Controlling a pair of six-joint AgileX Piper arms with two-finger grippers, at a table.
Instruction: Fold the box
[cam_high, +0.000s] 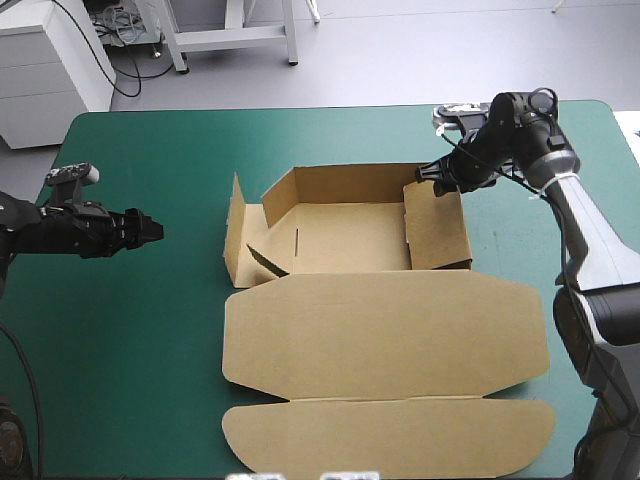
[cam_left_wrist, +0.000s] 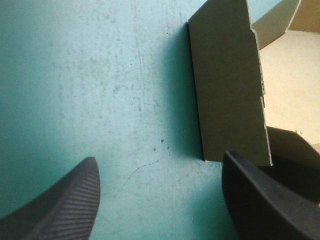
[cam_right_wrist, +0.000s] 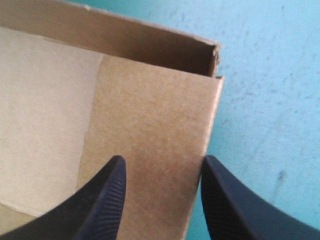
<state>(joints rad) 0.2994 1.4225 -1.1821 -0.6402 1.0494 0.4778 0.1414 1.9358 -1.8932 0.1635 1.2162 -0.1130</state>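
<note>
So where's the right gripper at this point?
High view, right side: the right gripper is at the far right corner of the box, fingers apart over its right wall.

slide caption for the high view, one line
Half-folded brown box on the teal-green table, right pincer at its far right corner, left pincer clear of its left side

Left fingers (cam_left_wrist: 60, 205) wide apart, right fingers (cam_right_wrist: 102, 205) parted less, both arms reaching inward

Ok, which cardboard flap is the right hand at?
The brown box lies on the teal-green table, tray toward the far edge. The right hand is at the tray's right wall, which meets the back wall; the left wall stands splayed outward.
</note>
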